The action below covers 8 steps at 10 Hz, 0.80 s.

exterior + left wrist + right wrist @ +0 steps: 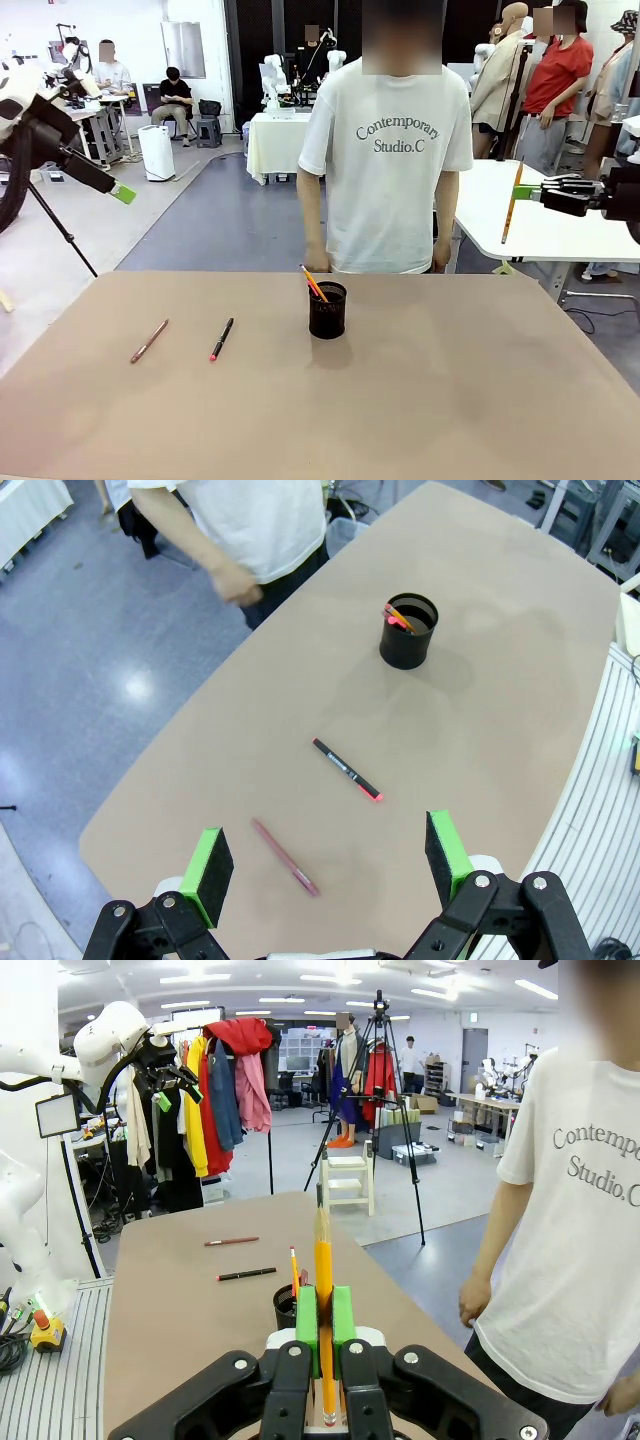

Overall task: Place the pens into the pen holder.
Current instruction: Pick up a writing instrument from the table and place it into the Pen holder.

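while the right tool (324, 1325) pinches an orange pen (323, 1255) nearly upright, well off the table (480, 400), the left tool (325, 865) hangs wide open above the reddish-brown pen (285, 857) and black pen (346, 770). next: carry it over the pen holder (327, 310), holding perhaps two pens, and lower.

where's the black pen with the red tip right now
In the front view the black pen lies flat on the table, left of the pen holder, with the reddish-brown pen farther left.

Open-plan lab hall (tripod (378, 1030), clothes rack (215, 1080), white-clothed table (275, 140))
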Each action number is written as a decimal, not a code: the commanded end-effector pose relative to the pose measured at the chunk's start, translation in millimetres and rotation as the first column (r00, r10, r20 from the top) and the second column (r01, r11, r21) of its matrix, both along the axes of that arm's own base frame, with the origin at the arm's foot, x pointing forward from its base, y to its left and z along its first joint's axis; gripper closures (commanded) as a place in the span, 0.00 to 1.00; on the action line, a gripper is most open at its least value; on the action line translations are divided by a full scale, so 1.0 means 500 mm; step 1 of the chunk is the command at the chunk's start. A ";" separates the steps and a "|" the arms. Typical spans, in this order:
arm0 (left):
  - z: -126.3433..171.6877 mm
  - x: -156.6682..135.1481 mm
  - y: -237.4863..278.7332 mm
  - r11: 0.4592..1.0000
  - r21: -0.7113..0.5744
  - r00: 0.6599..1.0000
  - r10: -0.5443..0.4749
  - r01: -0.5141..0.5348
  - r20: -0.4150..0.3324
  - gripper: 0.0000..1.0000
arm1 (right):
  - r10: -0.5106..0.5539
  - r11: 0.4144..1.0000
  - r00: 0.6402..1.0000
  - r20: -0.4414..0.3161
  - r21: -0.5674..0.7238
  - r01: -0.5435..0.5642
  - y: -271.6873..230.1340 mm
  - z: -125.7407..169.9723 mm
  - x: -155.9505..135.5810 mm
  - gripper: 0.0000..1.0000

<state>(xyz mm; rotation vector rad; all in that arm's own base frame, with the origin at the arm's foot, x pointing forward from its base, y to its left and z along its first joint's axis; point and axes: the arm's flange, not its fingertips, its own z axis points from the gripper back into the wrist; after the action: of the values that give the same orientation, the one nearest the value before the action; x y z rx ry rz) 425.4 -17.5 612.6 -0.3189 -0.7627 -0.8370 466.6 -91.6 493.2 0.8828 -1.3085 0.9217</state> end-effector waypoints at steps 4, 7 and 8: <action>0.003 -0.002 0.002 1.000 -0.007 1.000 -0.010 0.010 0.002 0.00 | 0.006 1.000 1.000 0.003 0.000 -0.006 0.005 0.004 0.001 1.00; 0.003 -0.002 0.002 1.000 -0.007 1.000 -0.010 0.010 0.002 0.00 | 0.000 1.000 1.000 0.000 0.000 0.000 0.000 0.000 0.000 1.00; 0.003 -0.002 0.002 1.000 -0.007 1.000 -0.010 0.010 0.002 0.00 | 0.018 0.998 1.000 0.000 0.066 -0.018 0.020 -0.010 0.032 1.00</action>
<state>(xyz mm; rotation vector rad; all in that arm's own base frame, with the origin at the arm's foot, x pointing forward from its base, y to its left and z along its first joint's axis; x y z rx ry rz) 425.4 -17.5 612.7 -0.3189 -0.7628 -0.8370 468.8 -89.5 490.2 0.8985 -1.3110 0.9146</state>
